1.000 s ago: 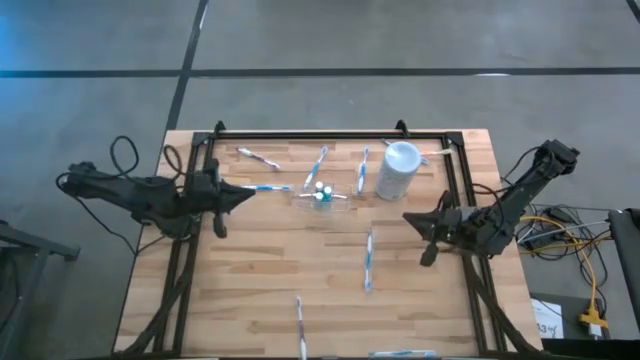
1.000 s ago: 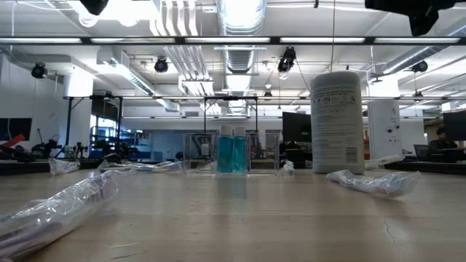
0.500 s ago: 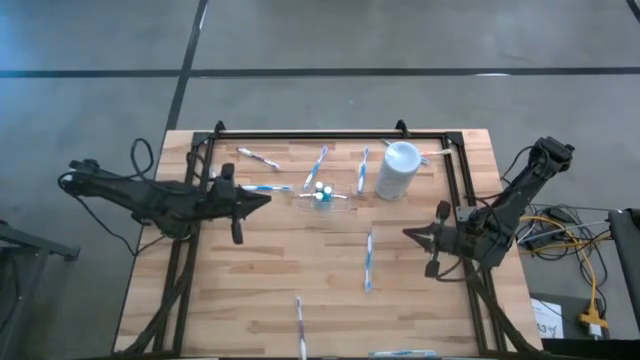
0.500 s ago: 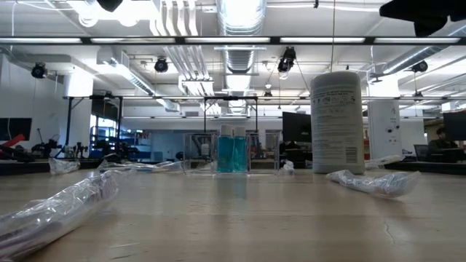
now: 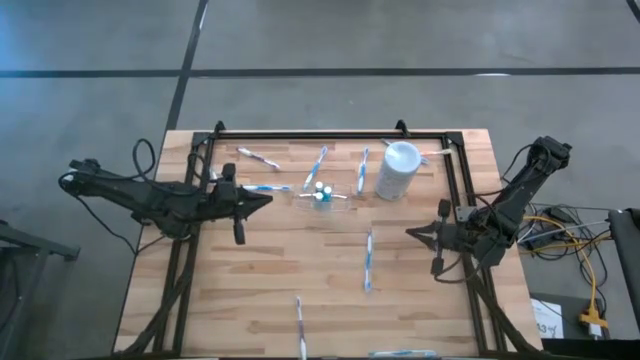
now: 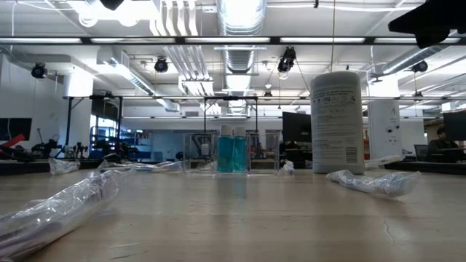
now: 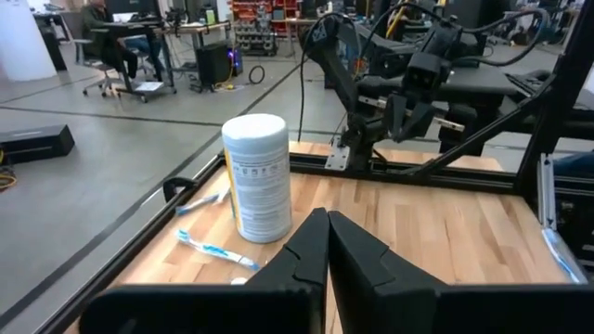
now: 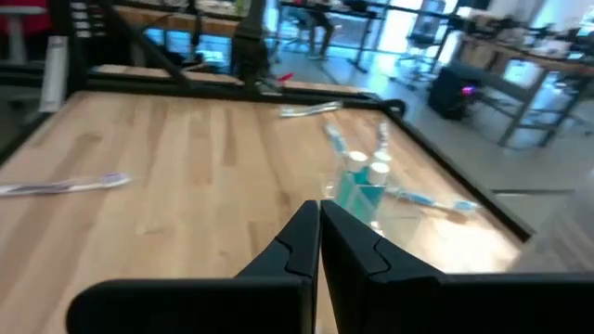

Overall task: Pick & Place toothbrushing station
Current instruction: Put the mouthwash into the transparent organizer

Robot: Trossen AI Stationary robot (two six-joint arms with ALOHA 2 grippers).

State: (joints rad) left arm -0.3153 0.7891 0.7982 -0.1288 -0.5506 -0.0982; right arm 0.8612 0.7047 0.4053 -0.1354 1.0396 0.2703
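Left claw point(image 5: 268, 199) is hovering pinched together, holding nothing, beside the small clear holder point(image 5: 322, 196) with teal tubes; right claw point(image 5: 410, 232), likewise pinched, is hanging over the wooden bench point(image 5: 290, 260).

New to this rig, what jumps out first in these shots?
The tall white cylindrical canister stands upright near the table's far edge, right of centre, the biggest thing there. Just left of it, three teal white-capped tubes stand in a small clear holder, with wrapped toothbrushes scattered flat around the wooden table. The left claw and right claw are both shut and empty, above the table's sides.
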